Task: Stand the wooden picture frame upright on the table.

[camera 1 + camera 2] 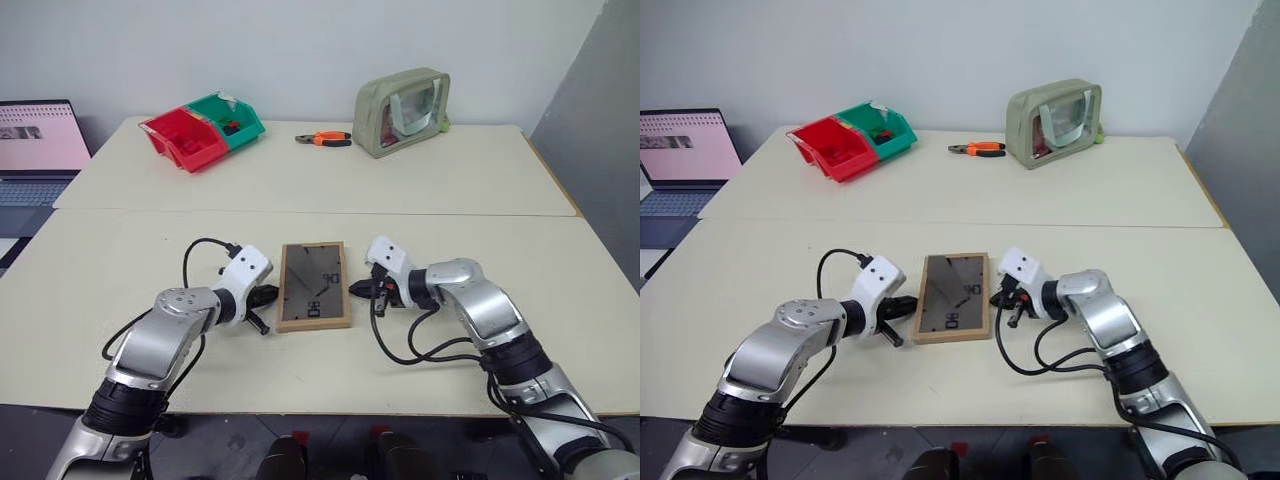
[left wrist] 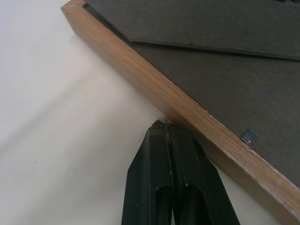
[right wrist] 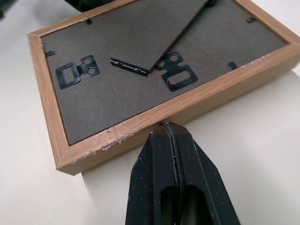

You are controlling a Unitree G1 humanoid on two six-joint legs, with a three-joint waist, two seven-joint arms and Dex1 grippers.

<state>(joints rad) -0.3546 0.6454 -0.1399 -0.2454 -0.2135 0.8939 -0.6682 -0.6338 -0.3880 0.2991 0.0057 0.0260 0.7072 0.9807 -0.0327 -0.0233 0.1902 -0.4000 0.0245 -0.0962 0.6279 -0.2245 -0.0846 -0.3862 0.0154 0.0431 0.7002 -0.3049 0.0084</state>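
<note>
Both claws are pressed together, left claw (image 1: 262, 296) and right claw (image 1: 357, 290) touching opposite long edges of the frame (image 1: 314, 285), lying face down near the desk's (image 1: 420, 210) near edge. Expect a light, stiff frame; pinch its wooden rim, sparing the thin stand.

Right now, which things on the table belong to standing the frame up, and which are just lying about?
Job in hand:
frame, lying back-up
table
left gripper, shut, at one long edge
right gripper, shut, at the other

Lying about:
red bin
green bin
pliers
pouch
laptop, beside the table
</note>
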